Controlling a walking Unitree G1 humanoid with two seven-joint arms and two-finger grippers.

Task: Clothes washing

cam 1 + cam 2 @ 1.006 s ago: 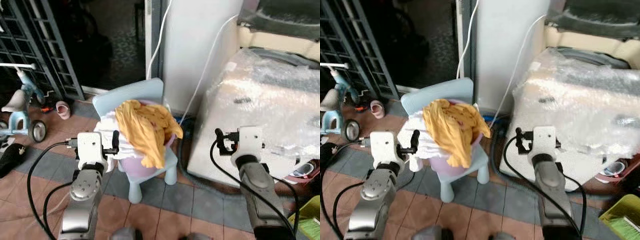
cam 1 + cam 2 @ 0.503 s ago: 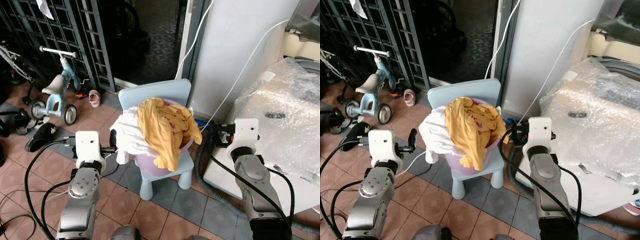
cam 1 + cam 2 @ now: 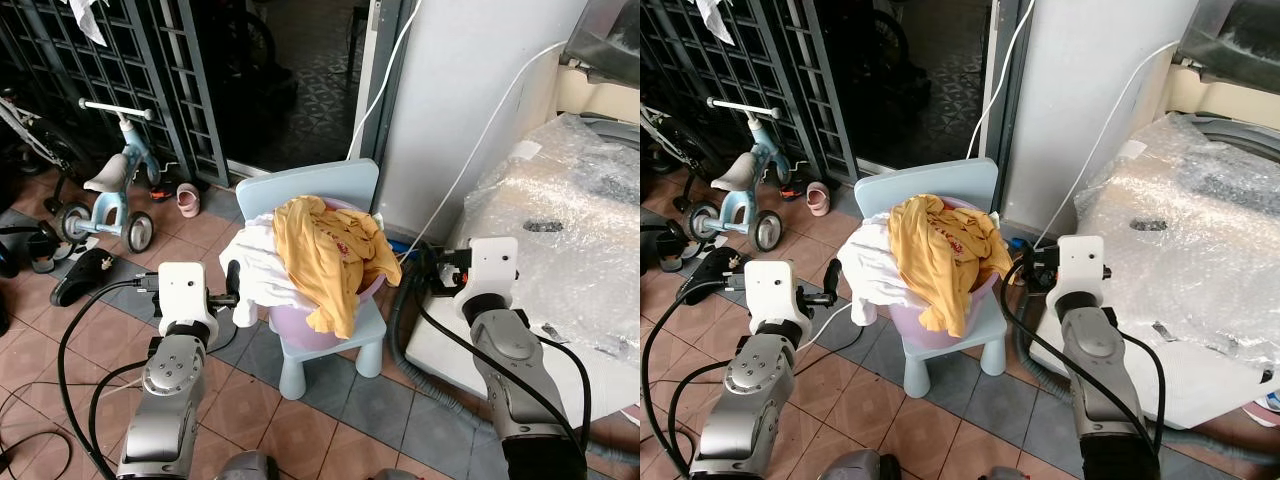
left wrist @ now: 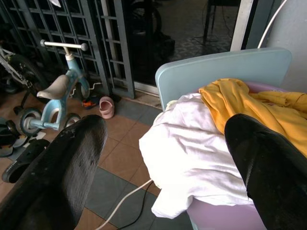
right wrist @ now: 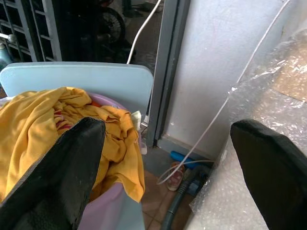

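The laundry sits in a lilac basin [image 3: 345,310] on a small blue chair [image 3: 310,195], and I place everything else from that chair. A yellow garment [image 3: 325,250] is heaped over the top and hangs down the basin's front; a white garment [image 3: 258,272] spills over the side toward my left gripper [image 3: 232,285]. Both look soft, light and limp, likely to sag and drag a neighbour along when lifted. I would pinch a bunched fold high on the yellow heap, not the dangling hem (a hem tends to slip out).

My left jaws are open, just beside the white cloth and not touching it. My right gripper [image 3: 437,275] hovers on the chair's other side, jaws open too, holding nothing.

The washer [image 3: 560,200], under bubble wrap, stands right of the chair, with a grey hose [image 3: 400,335] curling on the floor between them. A white cable [image 3: 470,150] runs down the wall behind the chair. Left of the chair are a tricycle [image 3: 105,190], a pink shoe [image 3: 187,199] and a metal gate [image 3: 130,70]. The chair's back rises behind the basin, so I judge a reach from the front or above to be easiest.
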